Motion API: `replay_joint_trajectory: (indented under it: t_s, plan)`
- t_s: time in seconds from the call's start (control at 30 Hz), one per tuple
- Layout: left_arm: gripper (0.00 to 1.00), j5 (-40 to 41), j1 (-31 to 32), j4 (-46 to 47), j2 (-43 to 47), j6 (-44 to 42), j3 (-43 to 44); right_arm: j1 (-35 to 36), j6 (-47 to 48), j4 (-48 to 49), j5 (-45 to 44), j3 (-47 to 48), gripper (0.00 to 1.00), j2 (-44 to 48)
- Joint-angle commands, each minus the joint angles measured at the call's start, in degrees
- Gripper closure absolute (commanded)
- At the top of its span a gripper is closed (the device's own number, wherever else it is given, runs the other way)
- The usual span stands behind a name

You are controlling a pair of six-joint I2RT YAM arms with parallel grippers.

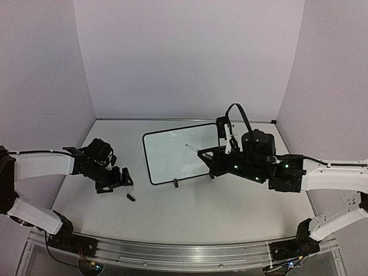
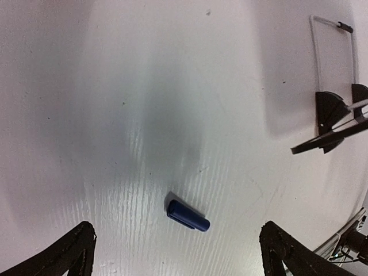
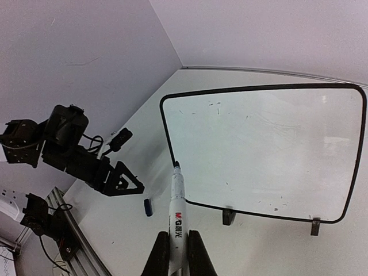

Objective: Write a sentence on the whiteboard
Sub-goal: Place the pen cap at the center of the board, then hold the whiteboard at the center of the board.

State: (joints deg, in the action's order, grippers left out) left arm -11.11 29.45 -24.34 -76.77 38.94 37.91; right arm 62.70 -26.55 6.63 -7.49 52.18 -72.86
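Observation:
The whiteboard (image 1: 172, 154) stands upright mid-table, black-framed, and also shows in the right wrist view (image 3: 270, 144). It carries only faint specks; no blue sentence shows on it. My right gripper (image 1: 217, 156) is shut on a slim white marker (image 3: 178, 207), uncapped, its dark tip (image 3: 176, 165) pointing at the board's left edge in the wrist view. From above, the marker tip (image 1: 190, 147) hangs in front of the board's right part. My left gripper (image 2: 176, 233) is open and empty, just over the dark blue marker cap (image 2: 188, 215), which lies on the table (image 1: 131, 198).
Purple walls close in the table at the back and both sides. An aluminium rail (image 1: 172, 253) runs along the near edge. The board's small black foot (image 1: 175, 183) sticks out at its near side. The left arm (image 3: 63, 144) sits left of the board.

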Motion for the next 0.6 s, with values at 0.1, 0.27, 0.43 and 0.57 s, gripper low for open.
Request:
replay_joint_trajectory:
  t_s: [0.1,0.27,0.43,0.57]
  plan:
    - [0.01,1.9,-2.2,-16.3,6.1,-14.7,16.1,0.3,1.7,-1.4,-6.7,-0.4,1.00,4.6]
    - [0.01,-7.4,-2.3,-13.2,3.7,-23.8,21.5,0.1,1.6,-1.6,-7.5,-0.9,1.00,5.2]
    - [0.04,-14.5,-2.2,-9.6,-2.6,-25.1,27.5,0.1,0.4,-1.6,-7.4,-1.1,1.00,5.5]
    - [0.06,-17.6,-2.1,-6.4,-5.9,-23.4,29.6,0.1,-0.2,-1.6,-7.4,-1.3,1.00,5.4]
